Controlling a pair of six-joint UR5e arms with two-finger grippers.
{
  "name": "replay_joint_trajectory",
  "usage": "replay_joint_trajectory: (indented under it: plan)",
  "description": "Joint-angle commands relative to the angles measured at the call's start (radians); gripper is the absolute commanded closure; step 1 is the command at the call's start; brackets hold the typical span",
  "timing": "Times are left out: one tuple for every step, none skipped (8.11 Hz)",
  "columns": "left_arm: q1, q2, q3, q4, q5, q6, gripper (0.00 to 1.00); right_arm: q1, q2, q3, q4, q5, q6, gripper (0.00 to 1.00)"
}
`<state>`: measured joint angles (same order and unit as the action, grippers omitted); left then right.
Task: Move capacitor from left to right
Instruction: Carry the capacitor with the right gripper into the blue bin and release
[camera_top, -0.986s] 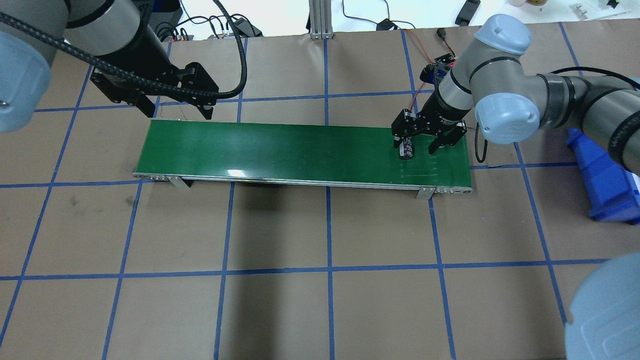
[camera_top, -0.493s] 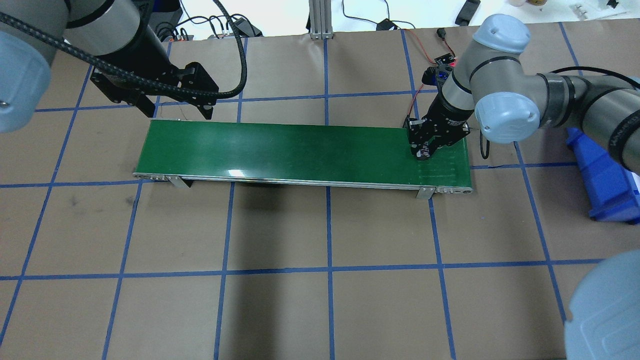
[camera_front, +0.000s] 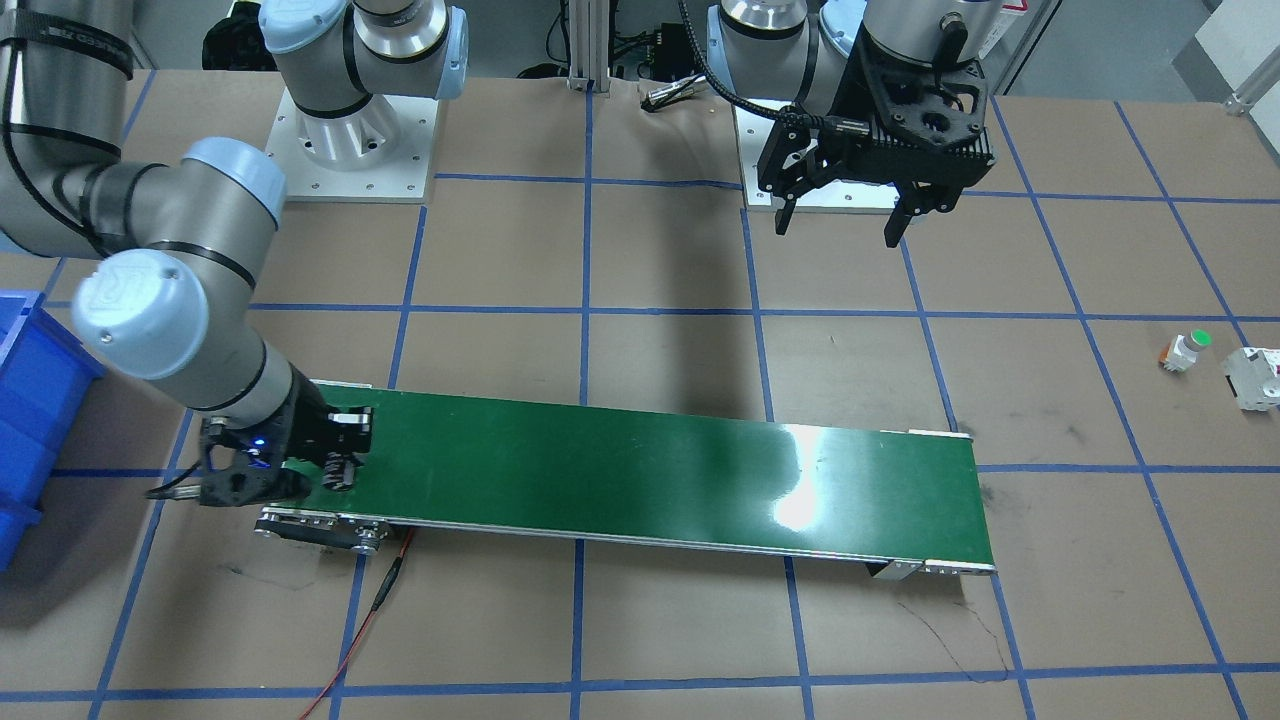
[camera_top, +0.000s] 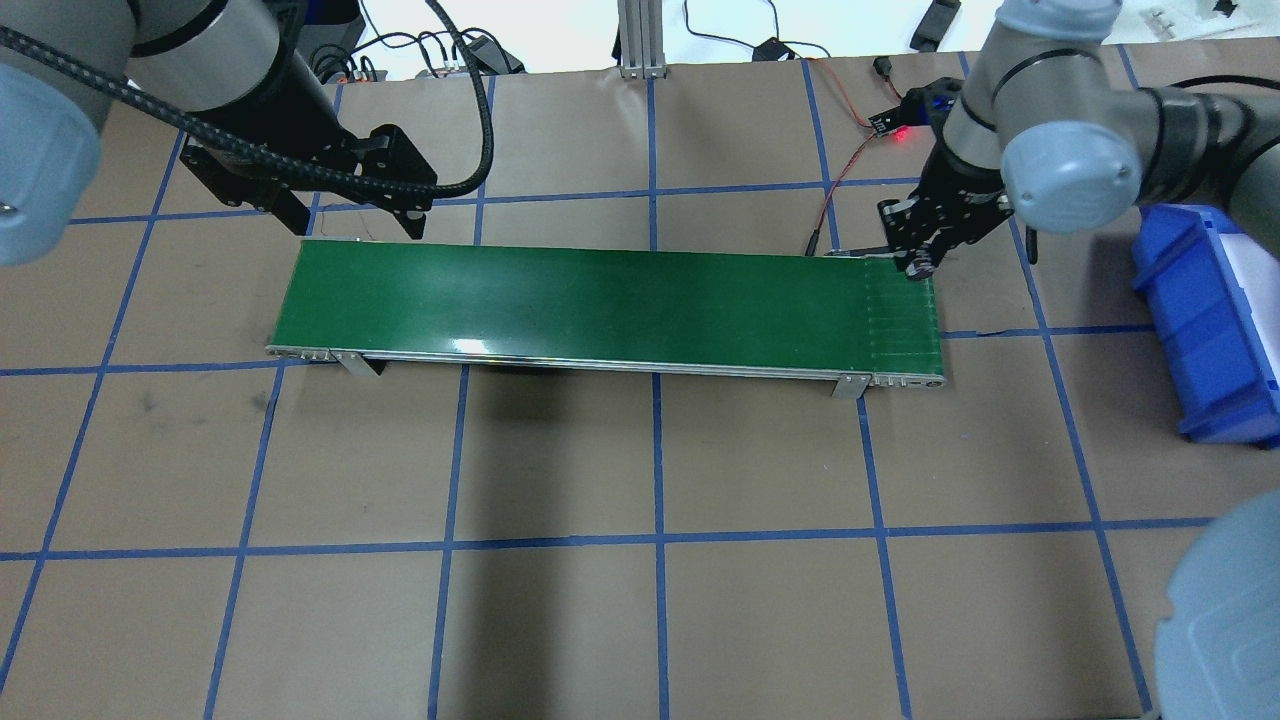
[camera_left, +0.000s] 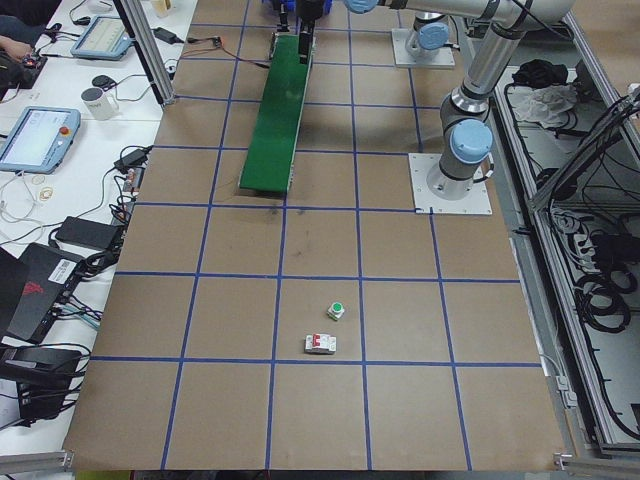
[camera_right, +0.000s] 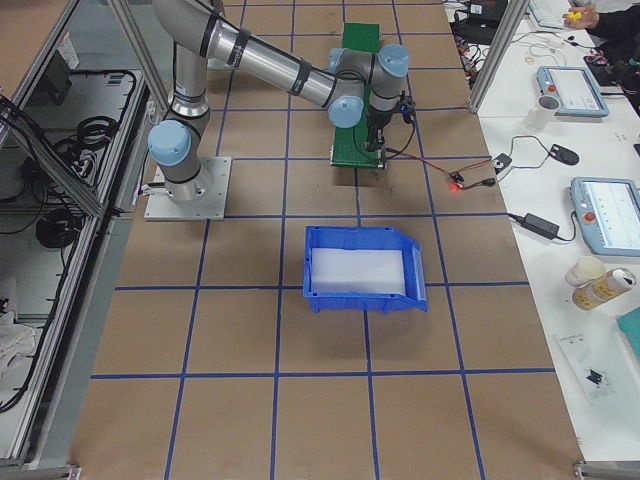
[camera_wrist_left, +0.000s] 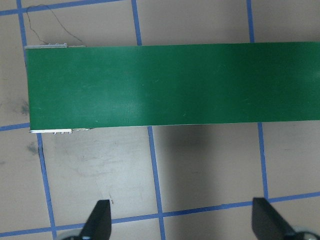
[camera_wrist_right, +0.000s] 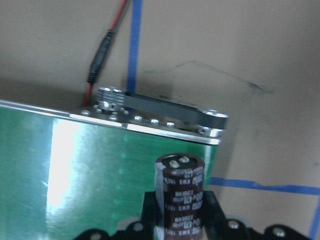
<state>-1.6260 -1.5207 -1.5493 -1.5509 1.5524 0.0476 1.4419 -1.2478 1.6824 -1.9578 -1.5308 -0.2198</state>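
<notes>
The capacitor (camera_wrist_right: 181, 195) is a short dark cylinder with pale print, lying level between the fingers of my right gripper (camera_top: 915, 262). The gripper is shut on it and holds it over the far right corner of the green conveyor belt (camera_top: 600, 300), above the belt's end roller (camera_wrist_right: 160, 111). In the front-facing view this gripper (camera_front: 337, 470) is at the belt's left end. My left gripper (camera_top: 352, 218) is open and empty, hovering behind the belt's left end; its fingertips (camera_wrist_left: 100, 220) frame bare table.
A blue bin (camera_top: 1210, 330) stands right of the belt, near the right arm. A red and black cable (camera_top: 835, 190) runs to the belt's far right corner. A small white part with a green cap (camera_front: 1185, 350) and a white breaker block (camera_front: 1255, 378) lie far off on the left side.
My right gripper was open around the capacitor on the belt, then shut on it. It has now carried it right and back to the belt's far right corner. The left arm has not moved.
</notes>
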Motion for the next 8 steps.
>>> replay_joint_trajectory:
  plan:
    - [0.0,0.001,0.0,0.0,0.0,0.0,0.0,-0.223,-0.064,-0.076,0.085,-0.122,-0.404,1.0]
    - [0.0,0.001,0.0,0.0,0.0,0.0,0.0,-0.324,-0.065,-0.079,0.076,-0.143,-0.594,1.0]
    - [0.0,-0.001,0.0,0.0,0.0,0.0,0.0,-0.418,-0.059,-0.078,0.07,-0.144,-0.731,1.0]
    - [0.0,-0.001,0.0,0.0,0.0,-0.002,0.0,-0.467,-0.047,-0.076,0.012,-0.147,-0.812,1.0]
    - [0.0,0.001,0.0,0.0,0.0,0.0,0.0,-0.475,-0.007,-0.076,-0.053,-0.175,-0.875,1.0]
    - [0.0,-0.001,0.0,0.0,0.0,0.0,0.0,-0.51,0.045,-0.072,-0.093,-0.178,-0.892,1.0]
    - [0.0,0.001,0.0,0.0,0.0,0.0,0.0,-0.538,0.083,-0.063,-0.145,-0.17,-0.95,1.0]
    - [0.0,0.001,0.0,0.0,0.0,0.0,0.0,-0.544,0.103,-0.063,-0.165,-0.172,-0.978,1.0]
